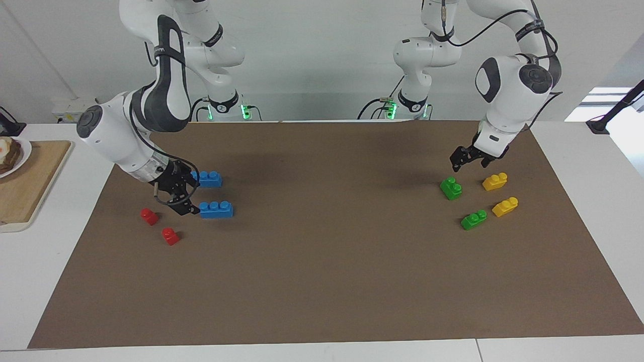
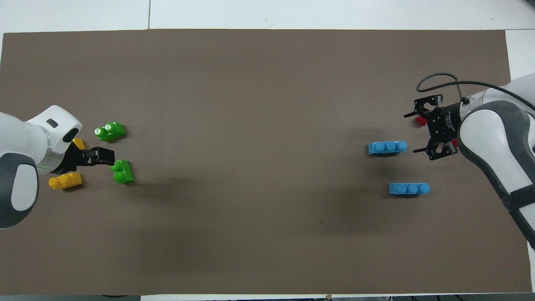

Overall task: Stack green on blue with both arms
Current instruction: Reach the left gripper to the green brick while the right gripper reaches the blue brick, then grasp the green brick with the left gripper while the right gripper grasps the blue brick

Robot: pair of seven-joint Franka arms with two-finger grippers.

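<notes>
Two blue three-stud bricks lie on the brown mat toward the right arm's end, one nearer to the robots (image 1: 210, 178) (image 2: 408, 189) and one farther (image 1: 216, 209) (image 2: 387, 148). My right gripper (image 1: 192, 197) (image 2: 411, 133) is open and empty, well above the table by the farther blue brick's end. Two green bricks lie toward the left arm's end, one nearer (image 1: 451, 188) (image 2: 121, 171) and one farther (image 1: 473, 219) (image 2: 109, 131). My left gripper (image 1: 462, 162) (image 2: 109, 157) hangs open and empty high over the nearer green brick's edge, apart from it.
Two yellow bricks (image 1: 494, 181) (image 1: 505, 206) lie beside the green ones, toward the table's end. Two small red bricks (image 1: 149, 216) (image 1: 170, 236) lie by the right gripper. A wooden board (image 1: 30, 176) with a plate sits off the mat at the right arm's end.
</notes>
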